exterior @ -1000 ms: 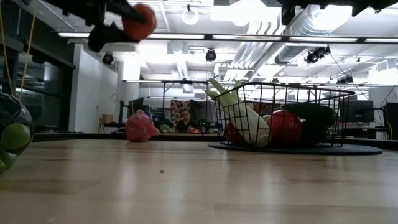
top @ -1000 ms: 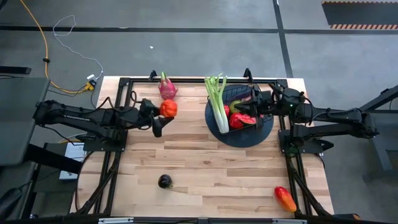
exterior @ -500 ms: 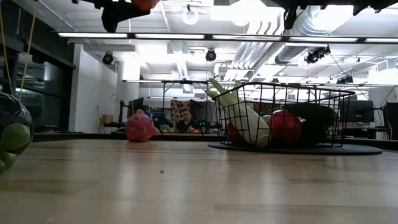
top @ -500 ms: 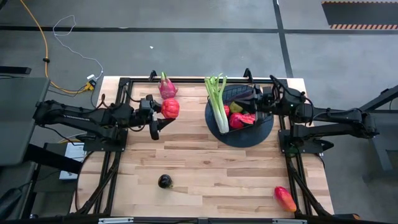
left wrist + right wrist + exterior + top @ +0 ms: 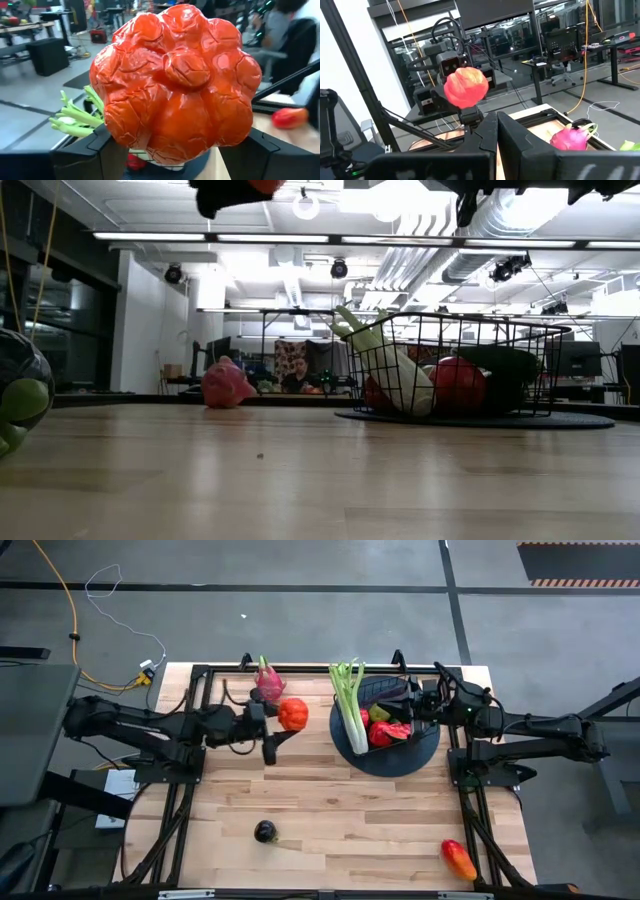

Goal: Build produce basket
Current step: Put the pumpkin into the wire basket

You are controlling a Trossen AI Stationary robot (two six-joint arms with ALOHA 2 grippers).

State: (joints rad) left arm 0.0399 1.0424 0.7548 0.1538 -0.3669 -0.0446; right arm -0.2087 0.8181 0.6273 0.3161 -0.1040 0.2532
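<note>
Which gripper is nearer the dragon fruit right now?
Left. The left gripper, holding the red bumpy fruit, is just beside the dragon fruit; the right gripper, shut, sits over the basket, well across the table.

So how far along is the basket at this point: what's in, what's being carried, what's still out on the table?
Done: the basket on its dark mat already holds the celery and some red and green pieces.
In hand: the left gripper carries a bumpy red-orange fruit high above the table, short of the basket. The right gripper waits shut at the basket's rim.
Left: the dragon fruit, the dark round fruit and the mango.
</note>
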